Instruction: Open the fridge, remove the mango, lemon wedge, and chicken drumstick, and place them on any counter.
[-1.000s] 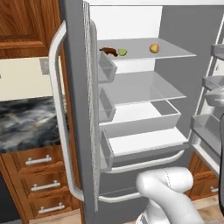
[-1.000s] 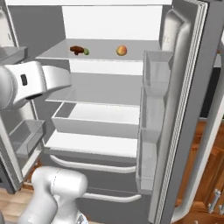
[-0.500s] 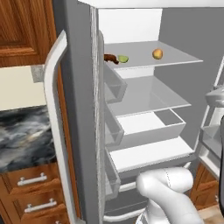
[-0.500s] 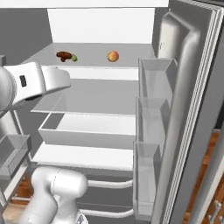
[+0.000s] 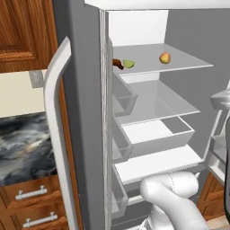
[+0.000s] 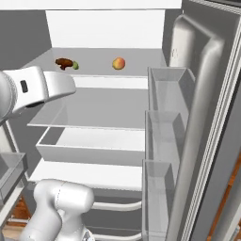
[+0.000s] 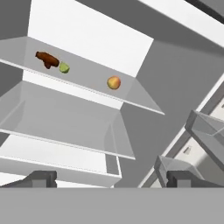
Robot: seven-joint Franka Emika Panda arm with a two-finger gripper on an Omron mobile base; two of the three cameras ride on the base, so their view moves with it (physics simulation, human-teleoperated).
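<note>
- your fridge (image 5: 85, 112) looks like matt grey metal outside, smooth white plastic inside.
- the shelves (image 6: 94, 110) read as clear glass.
- you see a glossy marbled stone counter (image 5: 22, 148).
- the cabinets (image 5: 22, 27) are polished wood.
- the mango (image 7: 113, 82) looks smooth.

Left base view close beside the open fridge (image 5: 85, 112) door, right base view facing its interior, hand view angled downward, all sharing the top shelf (image 6: 94, 70).
</note>
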